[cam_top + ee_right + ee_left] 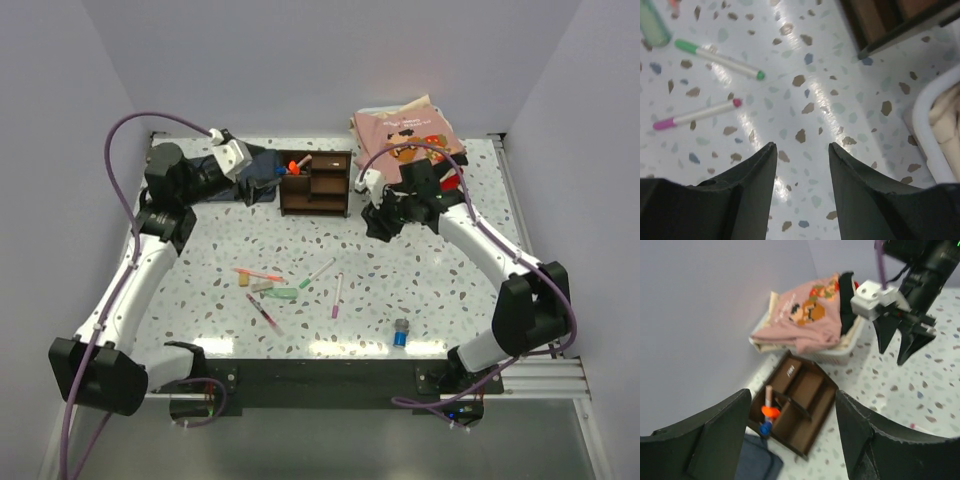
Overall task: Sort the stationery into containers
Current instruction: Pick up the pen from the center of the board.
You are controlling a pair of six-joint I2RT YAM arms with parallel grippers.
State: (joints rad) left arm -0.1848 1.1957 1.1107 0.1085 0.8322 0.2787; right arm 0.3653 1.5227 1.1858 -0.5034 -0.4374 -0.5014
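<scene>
The dark brown wooden organiser (pixel 315 182) stands at the back centre; a thick marker with an orange part (pixel 297 163) stands in its left compartment, also in the left wrist view (pixel 769 409). My left gripper (pixel 268 168) is open and empty just left of the organiser (pixel 805 397), its jaws (pixel 793 395) wide apart. My right gripper (pixel 378 222) is open and empty above bare table right of the organiser, and shows open in its own view (pixel 802 146). A green-capped pen (pixel 318 273), a pink pen (pixel 337 295), a red pen (pixel 264 313), another pink pen (pixel 258 273), a tan eraser (pixel 243 282), a green tube (pixel 280 293) and a blue-capped bottle (pixel 401 335) lie on the table.
A white bin with pink clothes (pixel 405 130) stands at the back right, close behind my right arm. A dark blue cloth (pixel 757 462) lies left of the organiser under my left gripper. The green-capped pen (pixel 717 59) and pink pen (pixel 695 115) show in the right wrist view.
</scene>
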